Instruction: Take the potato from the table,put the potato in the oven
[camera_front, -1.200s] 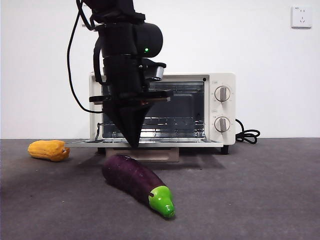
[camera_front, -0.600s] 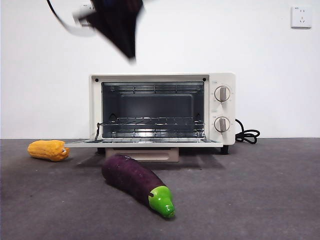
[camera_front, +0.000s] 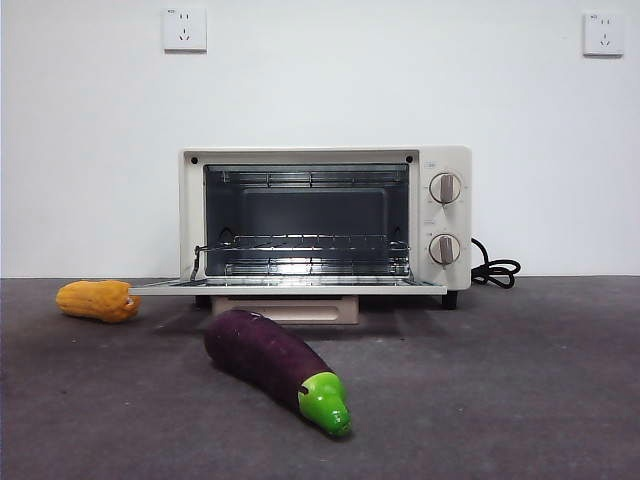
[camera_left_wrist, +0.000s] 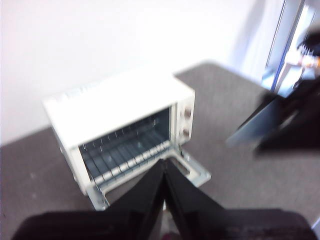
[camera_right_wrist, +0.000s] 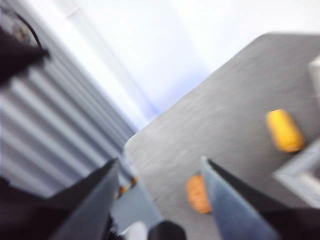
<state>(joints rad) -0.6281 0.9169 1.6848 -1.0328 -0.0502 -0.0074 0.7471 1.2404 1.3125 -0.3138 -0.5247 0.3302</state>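
Observation:
The cream-white oven stands at the back of the table, door folded down and wire rack bare. The potato does not show in the front view. In the blurred right wrist view an orange-brown oval, seemingly the potato, lies on the table well left of the corn. My right gripper hangs open high above it with nothing between its fingers. My left gripper is shut and empty, high above the oven. Neither arm appears in the front view.
A purple eggplant with a green tip lies in front of the oven door. A yellow-orange corn cob rests to the oven's left. A black cord trails from its right side. The other arm shows as a dark blur.
The dark arm that hung in front of the open oven has lifted up and out of the front view. Corn, eggplant and oven have not moved.

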